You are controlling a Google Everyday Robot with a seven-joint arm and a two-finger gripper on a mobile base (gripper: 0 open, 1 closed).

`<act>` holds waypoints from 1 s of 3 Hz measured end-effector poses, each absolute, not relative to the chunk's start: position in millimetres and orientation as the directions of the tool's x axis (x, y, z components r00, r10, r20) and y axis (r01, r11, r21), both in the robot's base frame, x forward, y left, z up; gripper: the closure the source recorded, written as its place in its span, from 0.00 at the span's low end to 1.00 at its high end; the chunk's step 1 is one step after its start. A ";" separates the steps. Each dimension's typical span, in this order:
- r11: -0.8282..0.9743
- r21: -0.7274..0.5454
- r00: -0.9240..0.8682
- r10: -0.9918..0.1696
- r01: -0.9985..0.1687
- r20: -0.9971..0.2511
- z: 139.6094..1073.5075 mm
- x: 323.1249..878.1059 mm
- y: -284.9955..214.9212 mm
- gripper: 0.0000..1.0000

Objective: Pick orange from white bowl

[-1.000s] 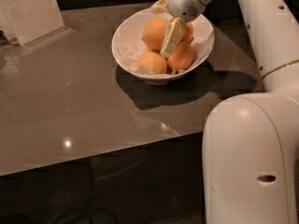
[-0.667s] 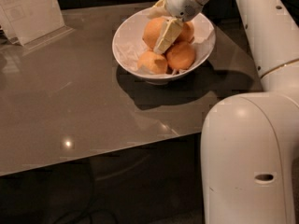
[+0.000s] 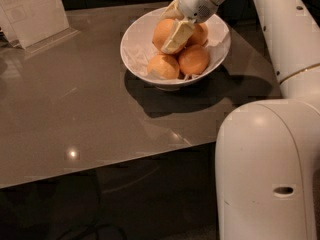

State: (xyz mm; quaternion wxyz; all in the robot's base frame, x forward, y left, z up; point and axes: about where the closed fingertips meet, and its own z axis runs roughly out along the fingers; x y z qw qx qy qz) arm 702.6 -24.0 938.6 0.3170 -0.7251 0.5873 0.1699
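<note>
The white bowl [image 3: 139, 54] stands on the grey table at the back, holding several oranges. The orange [image 3: 164, 32], the largest and lightest, sits at the top left of the pile. My gripper [image 3: 172, 29] reaches in from the upper right, its cream fingers [image 3: 177, 36] closing around that orange, one in front and one behind it. Three smaller, deeper-orange fruits lie around it: one at the front left [image 3: 163, 67], one at the front right [image 3: 194, 60], and one [image 3: 200, 34] behind the fingers.
A white card stand [image 3: 32, 11] stands at the table's back left. My white arm and base [image 3: 270, 169] fill the right side. The table's front edge [image 3: 100, 164] runs across the lower middle, with dark floor below.
The gripper has partly closed its fingers around the large orange. The bowl and the smaller fruits have stayed put.
</note>
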 end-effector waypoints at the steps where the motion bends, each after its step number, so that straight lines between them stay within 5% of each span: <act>1: -0.109 -0.260 0.252 -0.744 -0.959 -0.619 938.6 702.6 -24.0 0.89; 2: -0.109 -0.260 0.253 -0.744 -0.959 -0.619 938.6 702.6 -24.0 1.00; 3: -0.100 -0.308 0.287 -0.701 -0.946 -0.653 951.9 704.4 -19.5 1.00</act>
